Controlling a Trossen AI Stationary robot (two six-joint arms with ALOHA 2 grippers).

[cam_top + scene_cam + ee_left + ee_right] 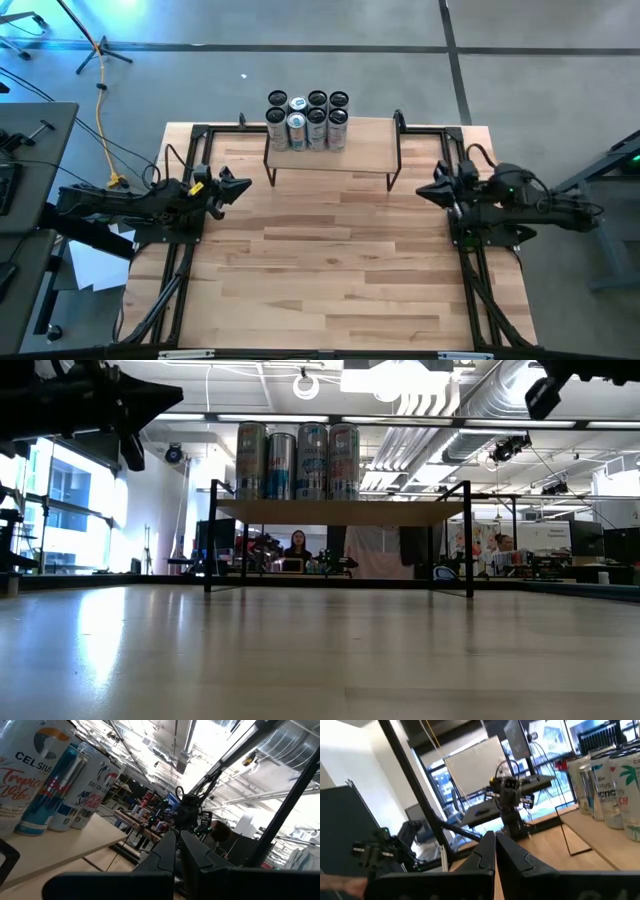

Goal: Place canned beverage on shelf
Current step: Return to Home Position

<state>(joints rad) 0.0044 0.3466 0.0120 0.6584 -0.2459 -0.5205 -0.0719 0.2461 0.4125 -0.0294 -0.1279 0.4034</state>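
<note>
Several tall beverage cans (pixel 307 120) stand upright in a tight cluster on the shelf (pixel 360 150), a light-wood board on thin black legs at the table's far middle. The cans also show in the low view (pixel 297 460), the left wrist view (pixel 45 780) and the right wrist view (pixel 612 785). My left gripper (pixel 243 184) is shut and empty, above the table's left side, left of the shelf. My right gripper (pixel 422 190) is shut and empty, above the table's right side, right of the shelf.
Black frame rails (pixel 180 250) run along the table's left and right sides. The wide wooden tabletop (pixel 330 270) lies in front of the shelf. A person (pixel 297 544) sits in the room beyond the table.
</note>
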